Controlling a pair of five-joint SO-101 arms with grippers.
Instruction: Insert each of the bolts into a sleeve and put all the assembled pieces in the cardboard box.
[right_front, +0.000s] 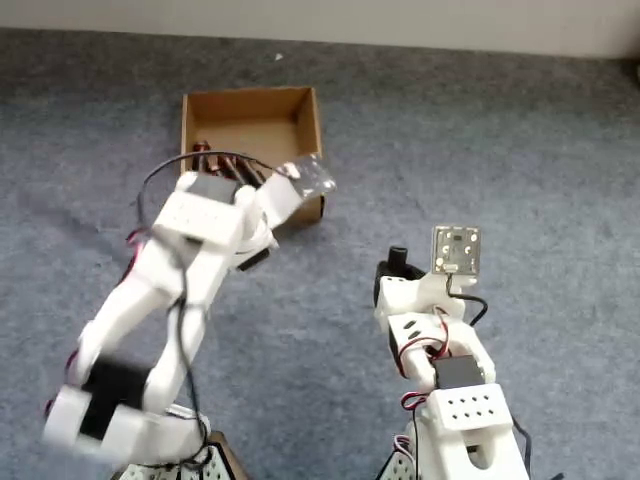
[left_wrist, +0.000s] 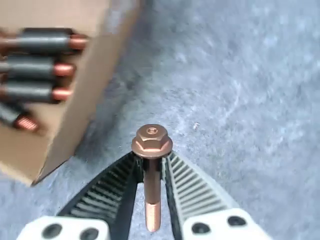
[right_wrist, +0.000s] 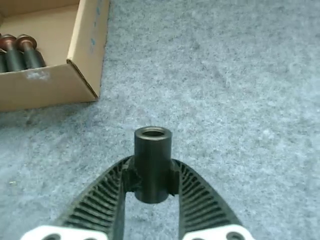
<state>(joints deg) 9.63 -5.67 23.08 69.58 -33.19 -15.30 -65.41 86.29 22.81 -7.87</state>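
Holding a bolt (left_wrist: 152, 142) in the left gripper (left_wrist: 152, 158) just beside the cardboard box (right_front: 318, 130) of assembled pieces (left_wrist: 45, 67); holding a sleeve (right_wrist: 152, 150) in the right gripper (right_wrist: 151, 169), farther off.

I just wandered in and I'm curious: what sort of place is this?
Probably a robotics practice bench: the left tool grips a copper bolt, the right tool a black sleeve, over a grey carpeted table, beside a cardboard box of assembled pieces.

Copper bolt (left_wrist: 151, 180); black sleeve (right_wrist: 152, 165); brown cardboard box (right_front: 306, 122); mottled grey carpet (right_front: 500, 150); white left arm (right_front: 185, 285) and right arm (right_front: 470, 410).
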